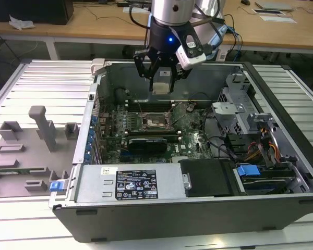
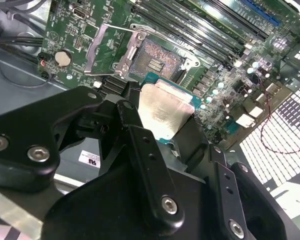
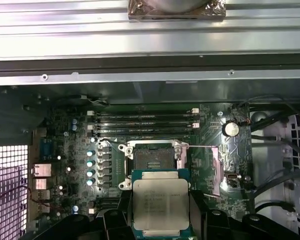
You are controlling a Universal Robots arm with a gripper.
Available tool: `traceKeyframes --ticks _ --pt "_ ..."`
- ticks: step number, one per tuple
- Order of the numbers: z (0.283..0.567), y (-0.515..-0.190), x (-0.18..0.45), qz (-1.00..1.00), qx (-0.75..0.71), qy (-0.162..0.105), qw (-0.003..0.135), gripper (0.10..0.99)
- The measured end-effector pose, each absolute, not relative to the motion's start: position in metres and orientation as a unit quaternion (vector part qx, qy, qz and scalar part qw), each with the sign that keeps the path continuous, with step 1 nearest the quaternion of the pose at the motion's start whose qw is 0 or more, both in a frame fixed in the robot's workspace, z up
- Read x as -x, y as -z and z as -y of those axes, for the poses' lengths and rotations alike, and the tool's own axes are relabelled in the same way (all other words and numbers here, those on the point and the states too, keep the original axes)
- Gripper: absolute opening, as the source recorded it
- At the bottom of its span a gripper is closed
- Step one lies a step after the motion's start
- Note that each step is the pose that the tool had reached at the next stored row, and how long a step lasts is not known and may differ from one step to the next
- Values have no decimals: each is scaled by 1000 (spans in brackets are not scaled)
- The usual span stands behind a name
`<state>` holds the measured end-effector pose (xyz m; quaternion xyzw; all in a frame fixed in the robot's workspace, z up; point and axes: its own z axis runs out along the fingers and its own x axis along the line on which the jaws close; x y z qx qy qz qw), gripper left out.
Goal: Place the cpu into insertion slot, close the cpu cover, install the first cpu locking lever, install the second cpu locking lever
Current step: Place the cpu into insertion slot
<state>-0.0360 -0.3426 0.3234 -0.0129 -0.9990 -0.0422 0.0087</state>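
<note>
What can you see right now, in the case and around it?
computer case: one, dark grey, open, middle of exterior view
motherboard: one, green, inside the case
insertion slot: one, dark centre with silver rim, on the motherboard, empty
cpu cover: one, silver, raised open at the slot's edge
memory slots: several, black, beside the insertion slot
coin battery: one, silver, on the motherboard
fixture tray: one, grey, exterior view's left
cpu: one, silver-grey, in the gripper, above the motherboard
gripper: one, black, shut on the cpu
</note>
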Motion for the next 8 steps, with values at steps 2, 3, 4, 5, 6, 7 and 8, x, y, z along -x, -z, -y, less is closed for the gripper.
traceKeyframes --ticks 2,3,4,5,6,7,8 --pt "343 -320 37 999 13 42 8 541" --pt "343 -319 37 999 13 42 8 541" --pt "343 -317 38 999 13 42 7 541" --pt "343 -314 39 999 13 42 7 541" --pt "343 -312 40 999 13 42 6 541" --pt "343 -310 41 999 18 41 6 541" --pt "343 -309 41 999 31 41 5 541"
